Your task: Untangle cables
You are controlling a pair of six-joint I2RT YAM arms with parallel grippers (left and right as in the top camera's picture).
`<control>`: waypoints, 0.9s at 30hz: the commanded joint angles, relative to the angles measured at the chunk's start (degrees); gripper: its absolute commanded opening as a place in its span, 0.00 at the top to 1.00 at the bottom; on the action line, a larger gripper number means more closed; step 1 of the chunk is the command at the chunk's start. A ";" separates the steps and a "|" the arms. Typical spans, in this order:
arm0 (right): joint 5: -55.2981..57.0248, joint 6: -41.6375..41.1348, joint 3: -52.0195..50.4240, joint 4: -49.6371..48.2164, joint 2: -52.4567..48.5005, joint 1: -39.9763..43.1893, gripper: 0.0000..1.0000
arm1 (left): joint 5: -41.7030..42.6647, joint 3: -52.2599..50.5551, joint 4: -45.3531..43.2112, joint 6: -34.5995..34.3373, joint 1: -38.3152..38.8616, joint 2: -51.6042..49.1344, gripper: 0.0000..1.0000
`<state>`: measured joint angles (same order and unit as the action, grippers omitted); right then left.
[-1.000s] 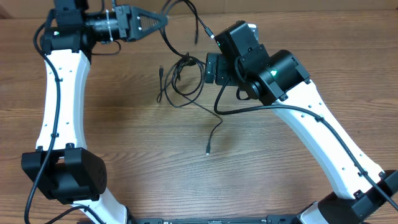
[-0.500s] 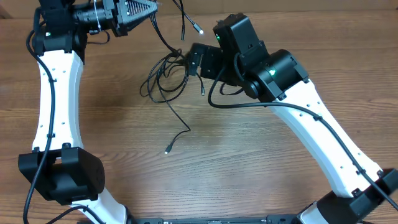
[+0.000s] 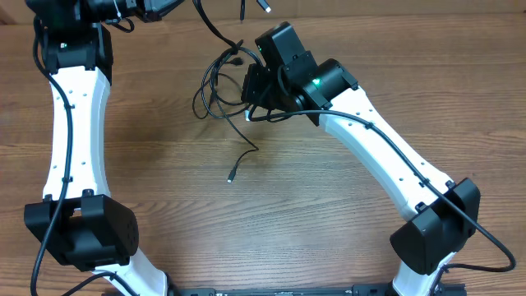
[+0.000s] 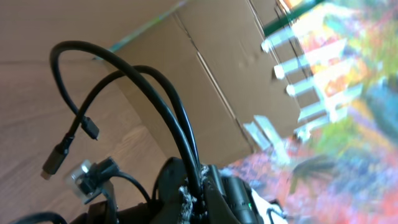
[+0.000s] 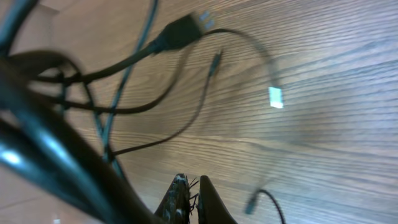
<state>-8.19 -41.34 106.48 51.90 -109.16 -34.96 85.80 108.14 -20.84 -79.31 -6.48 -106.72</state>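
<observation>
Left gripper (image 4: 198,190) pinches two smooth black cables (image 4: 186,146) arching in rounded loops; right gripper (image 5: 189,199) is closed tight above the grained wooden table (image 5: 323,124).

The left tool (image 4: 198,198) sits at the bottom edge, its fingers pressed together on 2 black cables (image 4: 155,93). Both cables rise from the grip and arch over to the left. The outer one loops highest and hangs down to a small plug (image 4: 91,129). The inner one drops to a longer plug (image 4: 55,160). Below them lies a silver-tipped plug (image 4: 81,177), blurred. The wooden worktop (image 4: 31,112) fills the left side, and a cardboard box (image 4: 211,74) stands at its far edge. Just right of the tool is a dark housing (image 4: 239,199) with a small green light. The far right is a colourful blur.
</observation>
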 commanded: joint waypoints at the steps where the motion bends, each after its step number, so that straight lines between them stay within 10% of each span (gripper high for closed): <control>1: 2.27 7.89 0.74 0.98 2.43 1.31 0.96 | 3.21 0.79 -2.64 4.96 0.13 1.46 0.96; 12: 0.83 17.66 13.68 13.38 17.31 19.98 0.96 | -9.86 0.79 3.19 21.70 -2.47 1.49 0.96; 18: -6.21 17.64 14.10 14.53 21.90 24.15 0.96 | -55.28 0.79 17.92 23.58 0.31 1.49 0.96; 27: 16.04 19.39 14.10 16.79 22.23 24.13 0.96 | -107.84 0.79 53.53 62.95 10.27 1.49 0.96</control>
<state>-4.86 -23.64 120.38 68.86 -87.09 -11.27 9.06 108.49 25.36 -35.44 1.48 -106.50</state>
